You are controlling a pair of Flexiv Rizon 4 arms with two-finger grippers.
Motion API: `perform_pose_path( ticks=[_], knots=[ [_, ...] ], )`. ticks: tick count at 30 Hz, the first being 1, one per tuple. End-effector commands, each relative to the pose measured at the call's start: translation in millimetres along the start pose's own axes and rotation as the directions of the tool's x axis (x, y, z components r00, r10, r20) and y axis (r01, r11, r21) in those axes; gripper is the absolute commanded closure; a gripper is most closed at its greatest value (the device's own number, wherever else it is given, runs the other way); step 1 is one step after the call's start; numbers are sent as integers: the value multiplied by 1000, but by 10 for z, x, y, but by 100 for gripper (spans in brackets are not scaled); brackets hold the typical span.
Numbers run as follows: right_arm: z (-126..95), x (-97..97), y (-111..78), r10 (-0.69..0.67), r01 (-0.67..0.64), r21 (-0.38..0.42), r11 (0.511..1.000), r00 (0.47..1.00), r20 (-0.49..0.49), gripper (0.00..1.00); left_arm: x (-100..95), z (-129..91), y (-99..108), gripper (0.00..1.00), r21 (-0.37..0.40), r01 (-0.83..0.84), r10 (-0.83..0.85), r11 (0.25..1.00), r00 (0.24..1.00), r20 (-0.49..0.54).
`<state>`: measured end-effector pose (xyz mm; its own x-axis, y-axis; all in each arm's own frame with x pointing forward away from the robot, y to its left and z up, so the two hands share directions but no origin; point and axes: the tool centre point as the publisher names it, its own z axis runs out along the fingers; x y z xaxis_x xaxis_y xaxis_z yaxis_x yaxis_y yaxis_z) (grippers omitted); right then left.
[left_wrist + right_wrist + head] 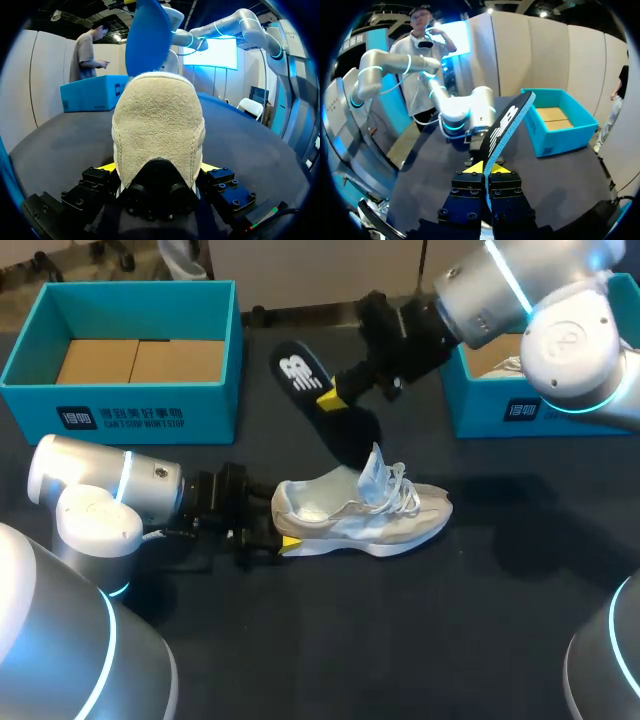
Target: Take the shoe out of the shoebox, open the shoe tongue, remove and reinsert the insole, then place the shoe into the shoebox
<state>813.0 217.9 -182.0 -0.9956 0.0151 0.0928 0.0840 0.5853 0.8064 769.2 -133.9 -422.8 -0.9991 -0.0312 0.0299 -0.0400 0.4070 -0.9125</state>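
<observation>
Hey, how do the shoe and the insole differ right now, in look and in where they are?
The shoe is beige and white; the insole is black on top with a white mark, blue underneath. The shoe stands on its sole on the table; the insole is held up off it, tilted. The left gripper clamps the shoe's heel; the right gripper pinches the insole's end. Shared: each is gripped by one arm.

Dark tbl [500, 640], plain matte top.
</observation>
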Motion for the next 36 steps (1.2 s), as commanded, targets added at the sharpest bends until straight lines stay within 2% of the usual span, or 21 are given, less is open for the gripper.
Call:
perform_pose_path(
  ticks=[1, 6, 26, 27, 32, 36],
  knots=[
    [-44, 30, 64, 4, 6, -40, 999, 971, 240, 100, 1, 19, 35, 100, 0, 0, 0, 1000, 1000, 1],
    [-92, -25, 154, 49, -33, -55, 998, 946, 320, 100, 1, 19, 35, 100, 0, 0, 0, 1000, 1000, 1],
    [-92, -25, 154, 49, -33, -55, 998, 946, 320, 100, 1, 19, 35, 100, 0, 0, 0, 1000, 1000, 1],
    [-121, -25, 216, 65, -32, -108, 994, 948, 313, 100, 1, 19, 35, 100, 0, 0, 0, 1000, 1000, 1],
    [-229, -33, 452, 122, -67, -251, 966, 970, 211, 100, 1, 19, 35, 100, 0, 0, 0, 1000, 1000, 1],
    [-279, -56, 537, 161, -105, -364, 926, 979, 127, 100, 1, 19, 35, 100, 0, 0, 0, 1000, 1000, 1]
  ],
)
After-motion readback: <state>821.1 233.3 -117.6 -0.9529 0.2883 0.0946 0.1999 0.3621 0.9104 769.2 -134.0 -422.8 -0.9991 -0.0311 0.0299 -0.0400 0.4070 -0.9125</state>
